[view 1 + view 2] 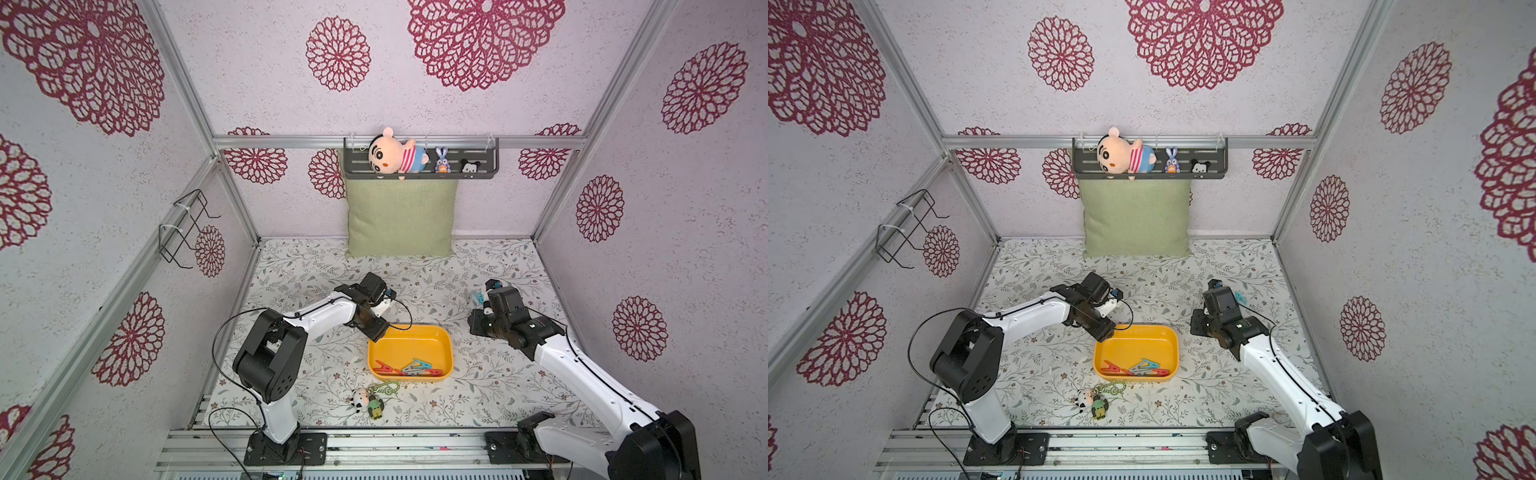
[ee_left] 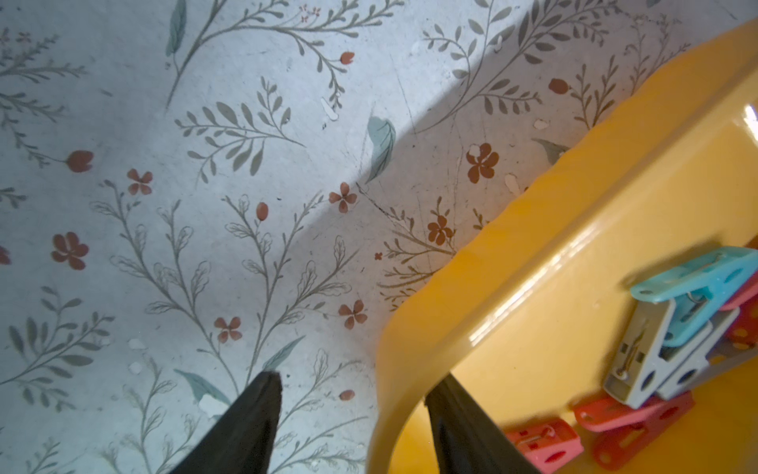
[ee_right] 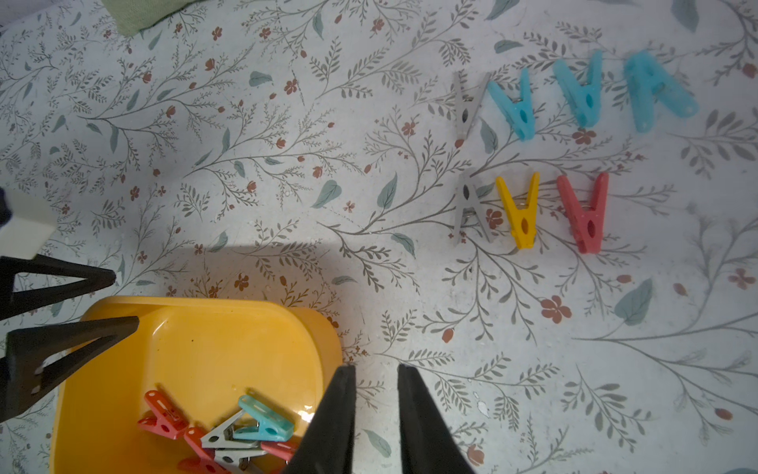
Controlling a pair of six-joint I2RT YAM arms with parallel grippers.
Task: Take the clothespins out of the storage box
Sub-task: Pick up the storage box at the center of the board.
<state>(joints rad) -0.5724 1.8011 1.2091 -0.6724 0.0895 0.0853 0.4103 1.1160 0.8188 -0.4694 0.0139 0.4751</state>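
The yellow storage box (image 1: 409, 329) (image 1: 1142, 327) sits mid-table. Several red, teal and grey clothespins (image 1: 409, 368) (image 3: 229, 431) lie piled at its near end. My left gripper (image 1: 380, 332) (image 2: 355, 383) stands open astride the box's far-left corner. One finger is inside the box and the other over the table, with the rim (image 2: 574, 213) between them. My right gripper (image 1: 473, 326) (image 3: 375, 369) hovers over the table just right of the box. Its jaws stand a narrow gap apart with nothing between them. Several more clothespins (image 3: 529, 205) lie in two rows on the table farther right.
A plush keychain (image 1: 370, 401) with a green chain lies in front of the box. A green cushion (image 1: 401, 216) leans on the back wall under a dark shelf (image 1: 419, 162) holding toys. A black wire rack (image 1: 187, 228) hangs on the left wall.
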